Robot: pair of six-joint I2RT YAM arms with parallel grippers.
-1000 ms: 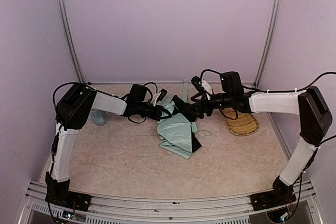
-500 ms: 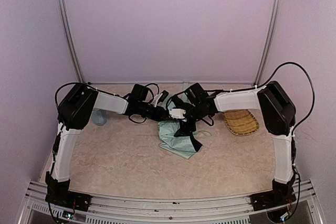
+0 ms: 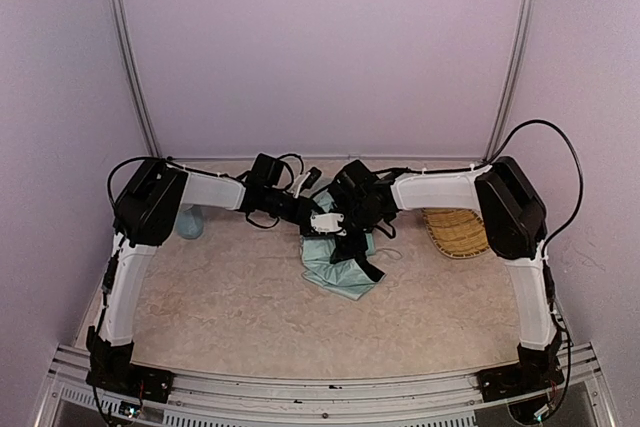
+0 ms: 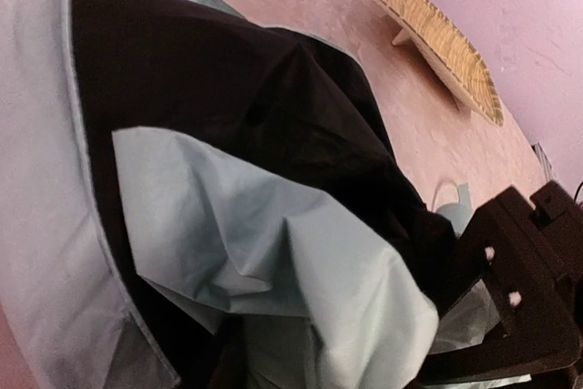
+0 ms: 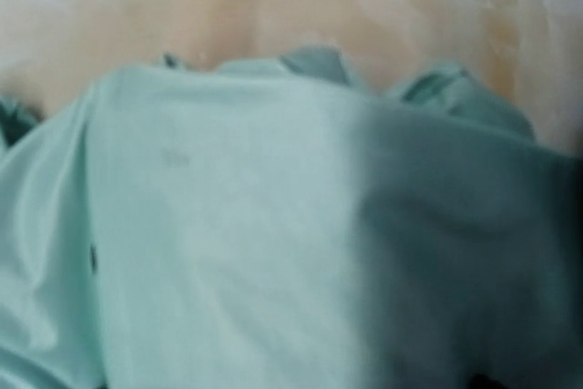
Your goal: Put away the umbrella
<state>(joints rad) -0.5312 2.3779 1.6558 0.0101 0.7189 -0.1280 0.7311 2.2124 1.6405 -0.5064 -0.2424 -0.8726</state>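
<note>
Since the table [image 3: 220,297] gives room to fold, the umbrella [image 3: 338,269] lies crumpled at its middle, mint cloth and black lining both showing, not yet bundled. The tray [image 3: 462,232] sits apart on the right. My right pincer [image 3: 345,239] hangs over the heap, its camera filled with cloth, I judge to gather folds; my left pincer [image 3: 310,212] meets it from the side. The left is apart, not clamped; whether the right is apart or clamped, I cannot tell.

From six o'clock the top camera overlooks the beige marbled bench [image 3: 220,297]; both wrist cameras crowd the shared mint-green fabric umbrella [image 3: 335,265].
</note>
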